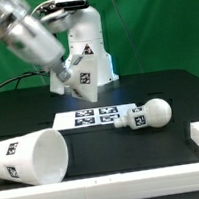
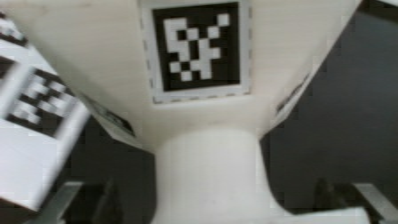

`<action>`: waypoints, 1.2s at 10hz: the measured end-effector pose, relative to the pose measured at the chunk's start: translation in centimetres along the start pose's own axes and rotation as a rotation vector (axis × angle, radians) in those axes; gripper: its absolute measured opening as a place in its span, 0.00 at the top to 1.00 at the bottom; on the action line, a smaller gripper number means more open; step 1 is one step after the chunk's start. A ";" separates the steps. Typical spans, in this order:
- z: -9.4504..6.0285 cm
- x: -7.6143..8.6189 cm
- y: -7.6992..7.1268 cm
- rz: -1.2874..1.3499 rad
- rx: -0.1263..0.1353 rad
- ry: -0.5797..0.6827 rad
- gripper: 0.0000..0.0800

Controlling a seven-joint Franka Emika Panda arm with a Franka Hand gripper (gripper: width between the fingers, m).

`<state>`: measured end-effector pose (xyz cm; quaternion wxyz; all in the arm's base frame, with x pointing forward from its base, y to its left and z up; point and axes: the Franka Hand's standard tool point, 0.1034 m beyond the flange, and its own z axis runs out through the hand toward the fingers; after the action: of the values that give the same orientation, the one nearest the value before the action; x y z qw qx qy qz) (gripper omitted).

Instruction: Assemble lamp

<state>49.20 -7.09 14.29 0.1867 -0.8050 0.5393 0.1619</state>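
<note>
Shade (image 1: pixel 34 156) lies on its side at eight o'clock in the exterior view, a smooth tapered white cup with its mouth toward centre. At eleven o'clock the gripper (image 1: pixel 70 71) straddles the base (image 1: pixel 85 75), a small flared plastic piece with square tags. In the wrist view the fingers (image 2: pixel 64 203) stand either side of its narrow neck, the base held. Looks like the grasp-the-base step is done: next, carry the base. Bulb (image 1: pixel 157 111), round and glossy on its stem, waits at four o'clock.
</note>
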 end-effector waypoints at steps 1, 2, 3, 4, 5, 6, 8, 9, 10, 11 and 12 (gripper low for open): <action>0.3 -1.3 -2.1 -0.050 -0.005 0.052 0.34; 0.6 -1.8 -3.4 -0.070 -0.023 0.120 0.34; 0.8 -1.9 -4.2 -0.085 0.005 0.196 0.34; 1.1 -2.1 -4.2 -0.085 0.018 0.256 0.34; 1.3 -2.1 -4.6 -0.079 0.033 0.314 0.34; 1.6 -2.3 -5.2 -0.085 0.049 0.387 0.34; 2.8 -3.2 -6.8 -0.170 0.020 0.499 0.34; 3.7 -3.3 -8.5 -0.245 0.017 0.555 0.34; 5.4 -4.0 -10.0 -0.314 0.040 0.622 0.34; 6.9 -5.2 -10.8 -0.343 0.047 0.646 0.34; 7.3 -5.6 -10.8 -0.358 0.047 0.655 0.34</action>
<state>56.78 4.66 11.79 0.0481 -0.8911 0.4249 -0.1520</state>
